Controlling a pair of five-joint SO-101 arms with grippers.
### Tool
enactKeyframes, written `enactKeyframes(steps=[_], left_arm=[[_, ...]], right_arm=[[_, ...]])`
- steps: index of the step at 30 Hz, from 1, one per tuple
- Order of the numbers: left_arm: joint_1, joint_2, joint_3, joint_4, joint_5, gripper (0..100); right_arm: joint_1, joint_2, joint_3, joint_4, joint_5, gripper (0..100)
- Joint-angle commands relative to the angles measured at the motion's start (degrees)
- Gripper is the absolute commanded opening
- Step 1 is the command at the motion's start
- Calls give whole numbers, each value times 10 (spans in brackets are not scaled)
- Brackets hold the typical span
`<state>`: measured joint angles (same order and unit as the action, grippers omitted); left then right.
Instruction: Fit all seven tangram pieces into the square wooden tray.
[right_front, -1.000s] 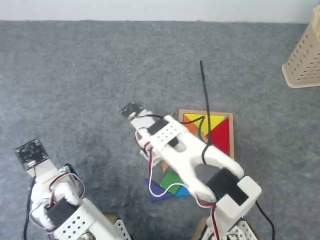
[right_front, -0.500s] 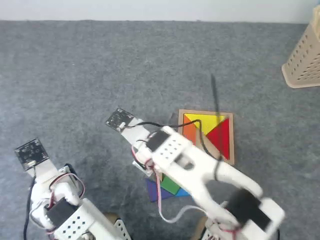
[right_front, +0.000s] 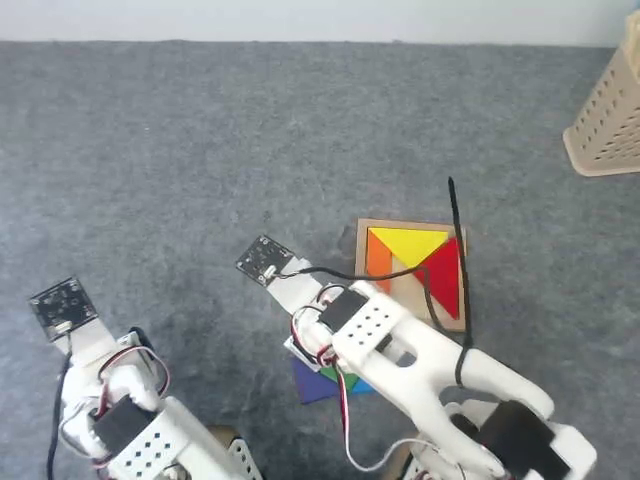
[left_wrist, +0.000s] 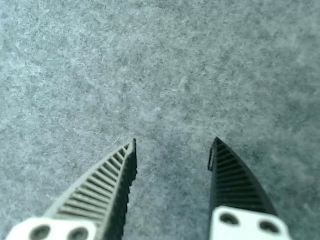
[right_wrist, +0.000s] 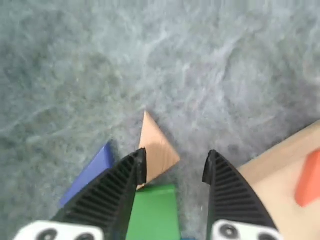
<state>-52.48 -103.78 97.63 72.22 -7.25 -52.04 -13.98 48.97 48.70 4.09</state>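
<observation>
Right hand (right_wrist: 175, 162) hangs with its ribbed black fingers apart, low over a tan wooden triangle (right_wrist: 156, 149) that lies partly under one fingertip. Close beside that triangle lie a green piece (right_wrist: 152, 212) and a blue piece (right_wrist: 90, 172), both flat and sharp-edged, on the grey felt tabletop (right_wrist: 200, 60). Near them sits the square wooden tray (right_front: 361, 240), pale-rimmed, holding a yellow triangle (right_front: 405, 243), a red triangle (right_front: 446, 278) and an orange piece (right_front: 378, 258); bare wood shows in its near part. Left hand (left_wrist: 174, 150), well apart from the pieces, hangs with fingers spread over bare felt. Open felt stretches beyond the tray's far edge.
</observation>
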Motion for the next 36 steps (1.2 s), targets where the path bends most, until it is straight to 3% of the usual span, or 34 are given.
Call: enactKeyframes(steps=[1, 12, 19, 28, 36], left_arm=[[1, -6, -11, 2, 5, 225], [1, -6, -11, 2, 5, 225], [1, -6, -11, 2, 5, 225], [1, -6, -11, 2, 5, 225], [1, -6, -11, 2, 5, 225]], right_arm=[[6, 30, -4, -37, -7, 195], [7, 80, -26, -30, -7, 188], [7, 80, -26, -31, -4, 58], [10, 76, -27, -29, -4, 51], [95, 75, -69, 19, -7, 6]])
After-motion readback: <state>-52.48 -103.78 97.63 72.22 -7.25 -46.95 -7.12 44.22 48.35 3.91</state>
